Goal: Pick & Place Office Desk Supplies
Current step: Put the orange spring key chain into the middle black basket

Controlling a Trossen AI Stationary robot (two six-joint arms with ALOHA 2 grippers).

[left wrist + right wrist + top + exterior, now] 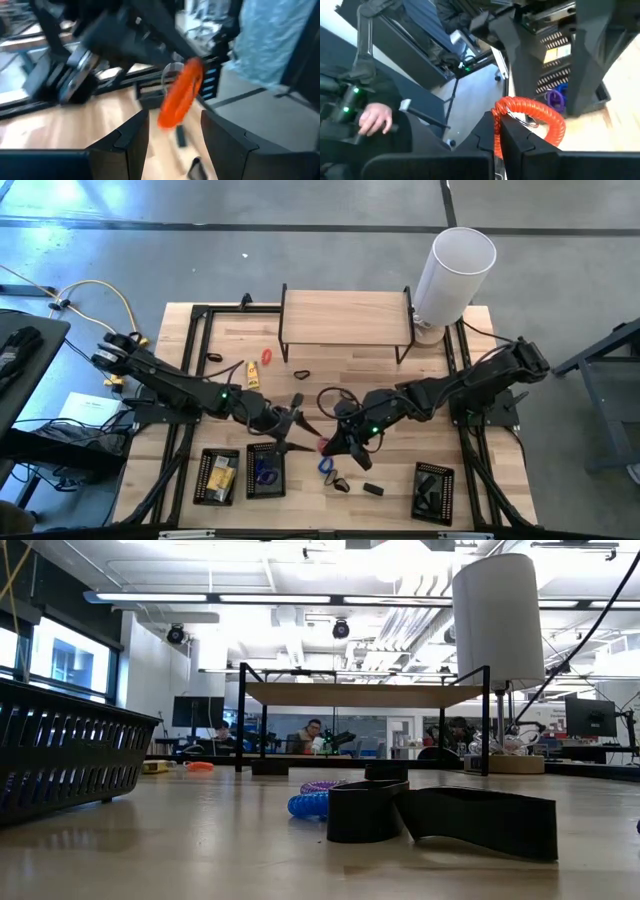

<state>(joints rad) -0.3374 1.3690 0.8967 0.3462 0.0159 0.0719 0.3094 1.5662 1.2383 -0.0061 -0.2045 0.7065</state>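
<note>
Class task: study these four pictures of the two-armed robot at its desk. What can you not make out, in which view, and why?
- Left gripper: the orange coil shows blurred ahead of its open fingers; contact unclear.
- High view: right gripper and the red bit under it too small to judge.
- High view: tray contents too small to name.
- Low view: black band hides the table behind; both grippers out of frame.

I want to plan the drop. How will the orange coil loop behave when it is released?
The orange coil is pinched in the shut right gripper and its free part curves out sideways, so it is probably springy and light. Being round, it may bounce or roll.
</note>
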